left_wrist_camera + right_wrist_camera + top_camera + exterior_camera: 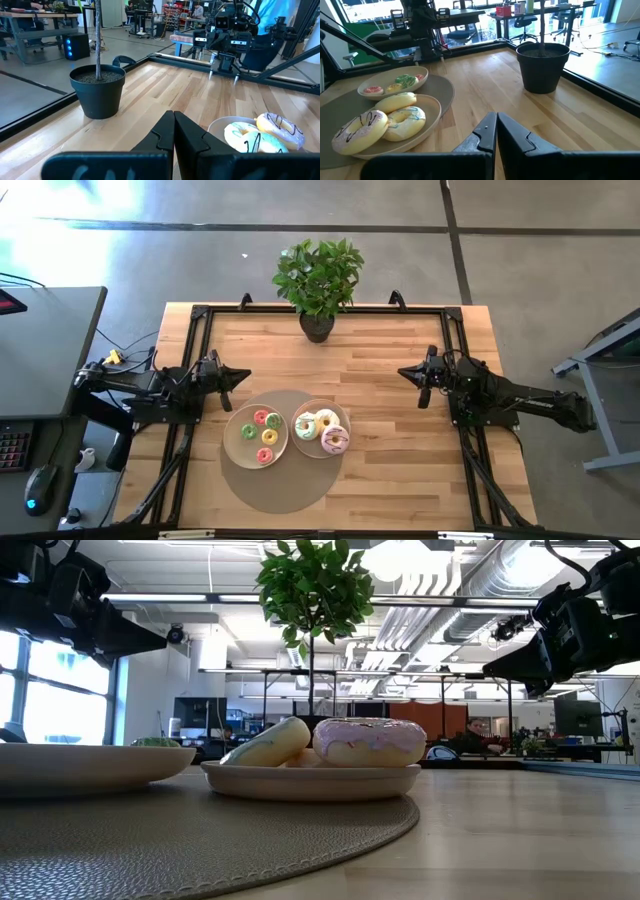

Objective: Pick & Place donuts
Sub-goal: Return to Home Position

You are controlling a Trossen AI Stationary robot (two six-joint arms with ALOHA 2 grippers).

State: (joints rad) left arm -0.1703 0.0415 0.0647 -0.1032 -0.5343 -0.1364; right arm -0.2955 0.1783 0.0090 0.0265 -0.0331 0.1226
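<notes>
A potted plant [318, 280] stands at the table's far edge, apart from the round grey mat [280, 490], where five mini donuts [268, 437] lie on the left plate [232, 442] and three larger iced donuts [334, 442] on the right plate [347, 420], with the left gripper [243, 376] and right gripper [405, 372] flanking them, fingers pressed together, empty.

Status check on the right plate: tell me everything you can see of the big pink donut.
The big pink donut is a toy-like ring with pale pink icing, crossed by thin dark squiggles, over a cream base. Its surface looks matte and intact. It lies flat on the right plate, on the side nearest the table's front edge, and appears to touch the white-green donut beside it. Nothing else rests on it.
</notes>
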